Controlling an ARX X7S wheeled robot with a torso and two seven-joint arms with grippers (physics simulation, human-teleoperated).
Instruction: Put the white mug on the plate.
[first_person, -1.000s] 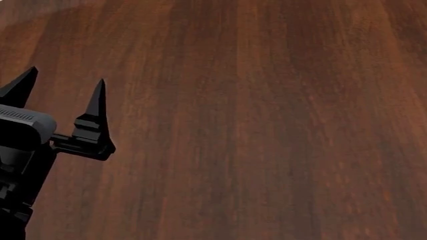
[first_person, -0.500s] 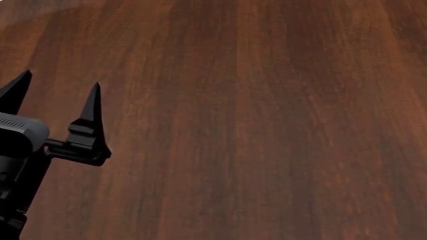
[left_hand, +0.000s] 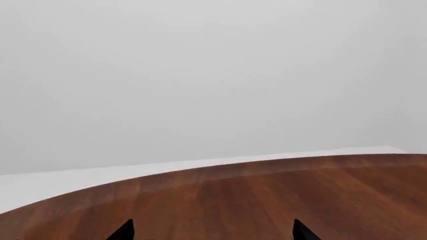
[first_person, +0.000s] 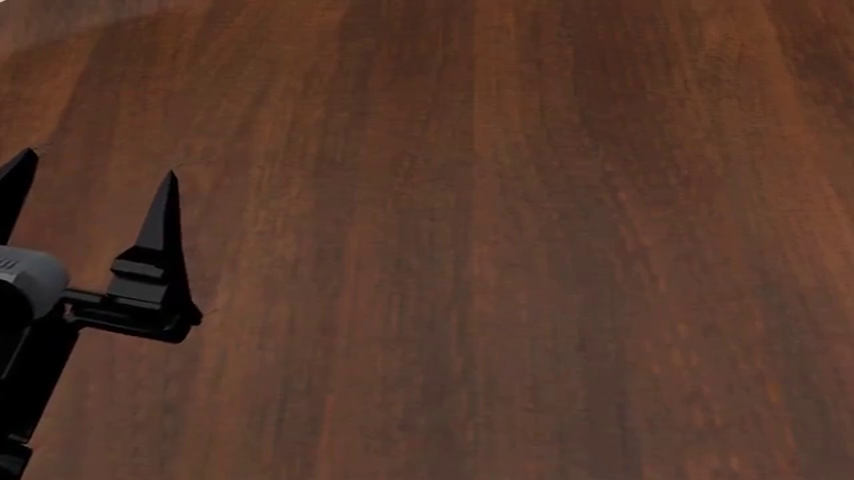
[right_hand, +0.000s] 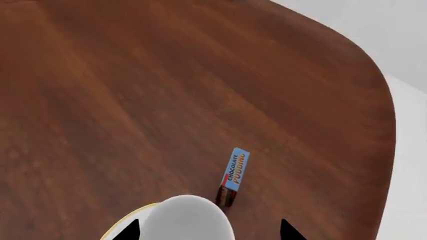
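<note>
In the right wrist view the white mug (right_hand: 190, 216) sits between the spread fingertips of my right gripper (right_hand: 210, 232), with a gap on one side. A sliver of the plate (right_hand: 125, 220) with its golden rim shows beside and under the mug. I cannot tell whether the mug rests on it. My left gripper (first_person: 91, 195) is open and empty over bare wood at the head view's left edge. Its tips also show in the left wrist view (left_hand: 213, 234). The mug, plate and right gripper are outside the head view.
A small blue chocolate pudding box (right_hand: 233, 171) lies on the dark wooden table (first_person: 507, 250) just beyond the mug. The table's rounded edge (right_hand: 383, 150) is near it, with pale floor past it. The left wrist view shows the table's far edge (left_hand: 220, 167) and a grey wall.
My left gripper has drifted left and down in the head view, still open. The table view has not shifted.
</note>
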